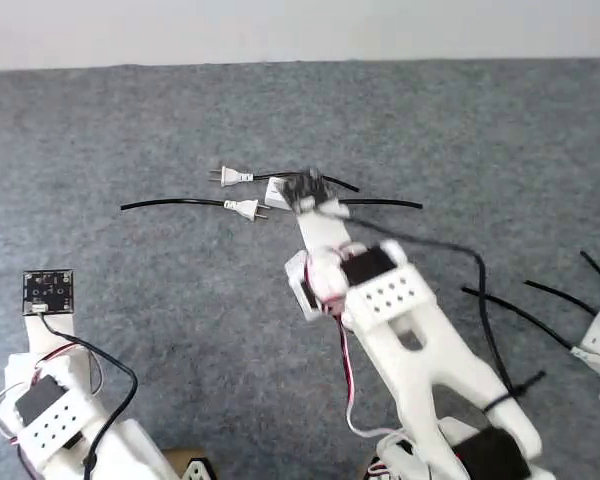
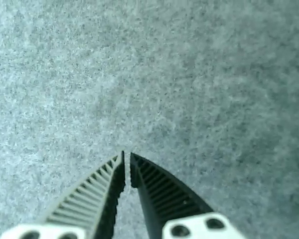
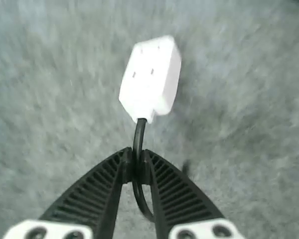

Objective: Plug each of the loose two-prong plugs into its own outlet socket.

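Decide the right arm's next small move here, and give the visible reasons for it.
Probably nudge the socket toward the nearer plug, lining its slots with the prongs. The right gripper is shut on the socket's black cord, and in the high view that plug lies just beside the socket, prongs pointing at it, not yet inserted.

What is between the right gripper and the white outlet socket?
In the right wrist view, a short length of black cord runs from the right gripper, shut on it, to the white outlet socket.
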Motion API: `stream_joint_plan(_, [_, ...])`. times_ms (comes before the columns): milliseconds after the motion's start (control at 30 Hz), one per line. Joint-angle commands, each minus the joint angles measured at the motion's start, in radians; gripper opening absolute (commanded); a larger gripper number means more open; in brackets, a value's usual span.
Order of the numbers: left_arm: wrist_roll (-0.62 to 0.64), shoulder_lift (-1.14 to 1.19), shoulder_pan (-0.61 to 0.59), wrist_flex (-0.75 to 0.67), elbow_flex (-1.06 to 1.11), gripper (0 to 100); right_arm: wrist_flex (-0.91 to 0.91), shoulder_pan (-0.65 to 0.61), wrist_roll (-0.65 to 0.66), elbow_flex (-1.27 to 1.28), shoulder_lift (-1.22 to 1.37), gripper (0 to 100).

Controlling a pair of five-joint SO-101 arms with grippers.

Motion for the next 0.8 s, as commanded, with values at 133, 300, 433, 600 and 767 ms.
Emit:
stream_joint_plan(133, [0.009,-0.014,0.006,-0.017,-0.004,2,0.332,0.036,-0.118,-0.529,0.232,0.9])
stream_joint_plan(300, [0.009,-0.014,0.006,-0.018,-0.004,2,0.410,0.031,-0.149,-0.585,0.438,0.9])
stream_joint_plan(433, [0.009,-0.018,0.009,-0.020,0.005,2,0.315,0.035,-0.153,-0.459,0.545,0.9])
stream_joint_plan(600, [0.009,-0.018,0.009,-0.021,0.005,2,0.019,0.010,-0.149,-0.135,0.440,0.9])
stream_joint_plan(767, [0.008,-0.018,0.009,-0.021,0.007,2,-0.015,-0.030,-0.075,0.020,0.213,0.9])
